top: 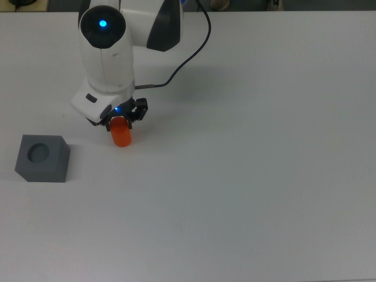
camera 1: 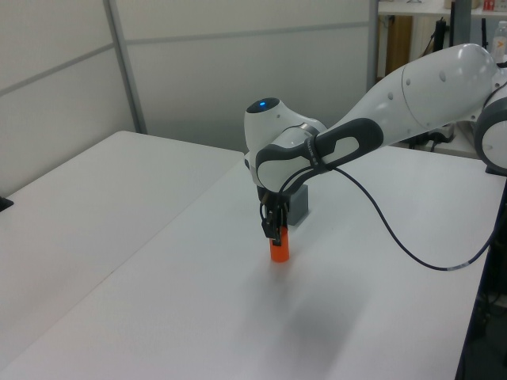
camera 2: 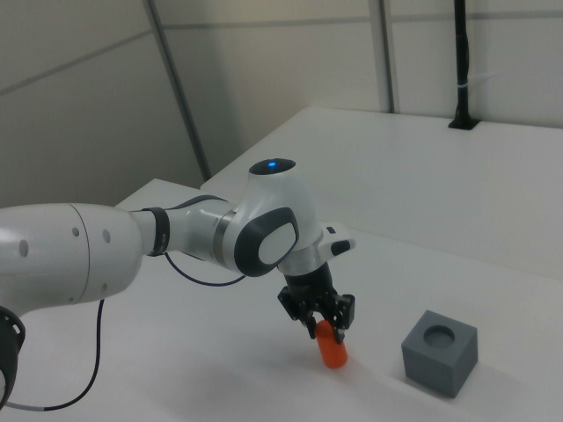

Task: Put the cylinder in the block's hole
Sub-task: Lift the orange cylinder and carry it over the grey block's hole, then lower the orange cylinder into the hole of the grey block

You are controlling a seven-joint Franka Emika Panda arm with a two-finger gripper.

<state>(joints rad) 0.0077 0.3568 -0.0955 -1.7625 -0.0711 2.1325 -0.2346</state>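
In the top view the block (top: 42, 158) lies nearest the lower edge, at the far left of the white counter (top: 247, 176). Its hole (top: 39, 153) opens upward and holds nothing. Farther up and to the right stands the cylinder (top: 121, 133), upright on its flat end, long axis vertical. The 2 things are apart, with bare counter between them.

Directly over the cylinder's top sits the pincer (top: 120, 119), pointing straight down, so its approach line and the cylinder's axis coincide. Its 2 fingers straddle the cylinder's upper part and appear drawn in close to its sides. Whether they press on it or leave a sliver of gap, I cannot tell. The right view shows the same: pincer (camera 2: 324, 323) around the top of the cylinder (camera 2: 332, 345), whose base rests on the counter, block (camera 2: 440, 350) off to the right view's right.

The relation that matters next is block to cylinder. The hole lies to the top view's left and slightly nearer the lower edge. I judge the cylinder needs a straight lift, a carry that way with its axis kept vertical, then a lowering centred on the hole, which looks barely wider than the cylinder.
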